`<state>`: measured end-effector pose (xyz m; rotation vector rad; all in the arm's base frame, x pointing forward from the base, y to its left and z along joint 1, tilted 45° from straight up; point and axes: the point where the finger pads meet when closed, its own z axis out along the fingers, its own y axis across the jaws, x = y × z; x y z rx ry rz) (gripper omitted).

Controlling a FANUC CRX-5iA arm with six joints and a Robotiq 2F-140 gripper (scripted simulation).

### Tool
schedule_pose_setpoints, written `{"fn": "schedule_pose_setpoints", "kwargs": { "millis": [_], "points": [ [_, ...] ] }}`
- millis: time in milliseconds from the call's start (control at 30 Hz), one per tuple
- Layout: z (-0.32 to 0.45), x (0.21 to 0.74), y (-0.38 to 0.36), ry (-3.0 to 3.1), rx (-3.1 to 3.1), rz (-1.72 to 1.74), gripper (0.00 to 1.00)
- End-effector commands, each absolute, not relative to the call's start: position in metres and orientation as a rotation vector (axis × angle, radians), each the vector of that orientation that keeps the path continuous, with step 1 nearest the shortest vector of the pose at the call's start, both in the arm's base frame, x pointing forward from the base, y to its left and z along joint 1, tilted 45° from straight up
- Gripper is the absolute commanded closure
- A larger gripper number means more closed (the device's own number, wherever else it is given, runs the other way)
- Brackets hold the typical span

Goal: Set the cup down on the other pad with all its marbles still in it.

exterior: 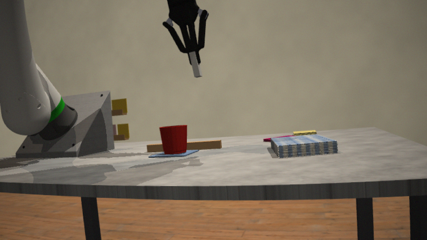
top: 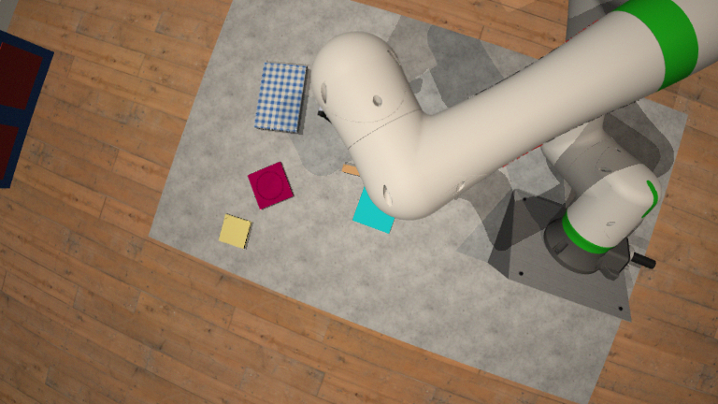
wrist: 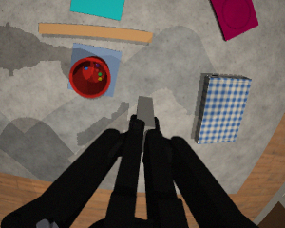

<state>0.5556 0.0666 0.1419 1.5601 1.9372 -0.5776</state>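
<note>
A red cup (exterior: 173, 139) (wrist: 89, 76) with coloured marbles in it stands upright on a light blue pad (exterior: 186, 153) (wrist: 115, 57). A wooden rail (exterior: 204, 144) (wrist: 95, 32) (top: 350, 169) lies just past it. A cyan pad (top: 373, 214) lies on the rail's other side. My gripper (exterior: 196, 69) (wrist: 143, 107) is shut and empty. It hangs high above the table, between the cup and the checked block. In the overhead view my arm hides the cup and the blue pad.
A blue-white checked block (top: 280, 96) (exterior: 303, 145) (wrist: 224, 109) lies to one side. A magenta square with a ring (top: 269, 184) (wrist: 234, 11) and a small yellow square (top: 234, 230) (exterior: 304, 132) lie beyond it. The robot base (exterior: 78, 130) stands at the grey table's (exterior: 362, 161) end.
</note>
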Motion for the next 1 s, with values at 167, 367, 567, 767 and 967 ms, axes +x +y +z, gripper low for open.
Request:
{"fn": "schedule_pose_setpoints", "kwargs": {
  "millis": [167,367,567,767,967],
  "points": [
    [0.082,0.485,-0.012,1.906,1.621,-0.745,1.0],
    [0.082,0.485,-0.012,1.906,1.621,-0.745,1.0],
    [0.082,0.485,-0.012,1.906,1.621,-0.745,0.41],
    [0.082,0.485,-0.012,1.906,1.621,-0.745,0.41],
    [0.082,0.485,-0.012,1.906,1.621,-0.745,0.41]
  ]
}}
